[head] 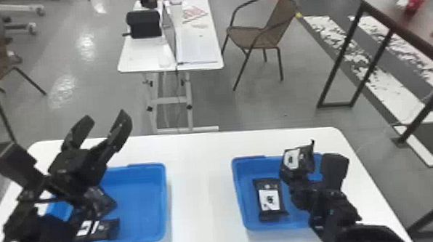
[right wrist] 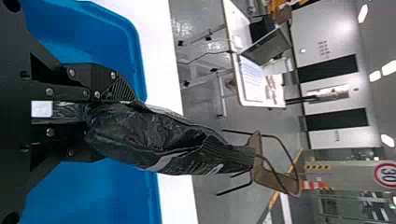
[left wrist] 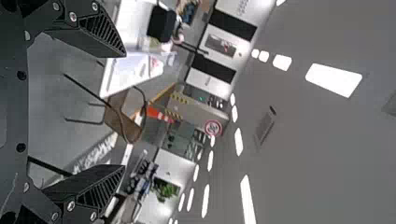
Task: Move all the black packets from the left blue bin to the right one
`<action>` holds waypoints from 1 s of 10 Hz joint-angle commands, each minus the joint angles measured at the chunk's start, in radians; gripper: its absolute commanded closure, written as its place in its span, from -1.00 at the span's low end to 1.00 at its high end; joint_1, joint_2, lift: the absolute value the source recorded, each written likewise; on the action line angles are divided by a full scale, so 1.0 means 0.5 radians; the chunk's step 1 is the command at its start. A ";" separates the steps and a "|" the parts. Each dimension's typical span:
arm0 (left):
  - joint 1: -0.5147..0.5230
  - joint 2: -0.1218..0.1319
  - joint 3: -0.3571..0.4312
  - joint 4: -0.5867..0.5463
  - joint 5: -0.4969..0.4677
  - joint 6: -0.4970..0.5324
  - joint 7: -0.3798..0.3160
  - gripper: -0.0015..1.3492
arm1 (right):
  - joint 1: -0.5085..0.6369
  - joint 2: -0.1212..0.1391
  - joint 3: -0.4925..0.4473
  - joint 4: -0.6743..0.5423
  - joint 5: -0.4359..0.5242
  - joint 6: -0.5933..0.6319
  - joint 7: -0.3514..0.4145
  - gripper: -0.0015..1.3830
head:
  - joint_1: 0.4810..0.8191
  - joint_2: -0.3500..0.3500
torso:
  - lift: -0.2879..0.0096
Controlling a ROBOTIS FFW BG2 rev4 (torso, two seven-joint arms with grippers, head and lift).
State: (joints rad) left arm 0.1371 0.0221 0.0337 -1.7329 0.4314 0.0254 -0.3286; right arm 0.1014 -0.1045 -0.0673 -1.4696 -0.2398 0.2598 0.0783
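Observation:
My left gripper (head: 98,132) is raised over the left blue bin (head: 141,204), its two fingers spread with nothing between them; the left wrist view shows the same wide gap at the gripper (left wrist: 122,112). Under that arm, two black packets, one (head: 101,201) behind the other (head: 105,229), lie in the left bin, partly hidden. My right gripper (head: 296,173) is above the right blue bin (head: 248,215), holding a black packet (head: 296,157). In the right wrist view the gripper (right wrist: 112,112) pinches this packet (right wrist: 173,142). Another black packet (head: 269,199) lies in the right bin.
Both bins stand on a white table (head: 198,189), with a strip of tabletop between them. Beyond are a smaller white table (head: 149,54), a brown chair (head: 257,32), and a dark-framed table (head: 410,32) at the right.

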 commanded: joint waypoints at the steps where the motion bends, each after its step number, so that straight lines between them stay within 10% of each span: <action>1: 0.168 -0.049 0.126 -0.038 -0.071 -0.014 0.025 -0.71 | -0.009 -0.003 -0.019 -0.089 0.029 0.257 -0.028 -0.32 | 0.27 -0.29 | 0.94; 2: 0.165 -0.049 0.187 -0.053 -0.182 -0.020 0.031 -0.71 | 0.021 0.003 -0.013 -0.178 0.053 0.321 -0.150 -0.83 | 0.27 -0.23 | 0.94; 6: 0.217 -0.049 0.377 -0.075 -0.332 0.096 0.047 -0.64 | 0.251 0.117 -0.007 -0.396 0.065 -0.047 -0.374 -0.77 | 0.27 -0.12 | 0.94; 10: 0.085 -0.049 0.614 -0.047 -0.381 0.897 0.163 -0.60 | 0.328 -0.070 -0.031 -0.580 -0.330 -0.231 -0.190 -0.76 | 0.27 0.11 | 0.94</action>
State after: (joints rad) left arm 0.1984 0.0000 0.3298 -1.7628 0.2487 0.4167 -0.2468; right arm 0.2618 -0.1327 -0.0823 -1.7470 -0.3833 0.1562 -0.0170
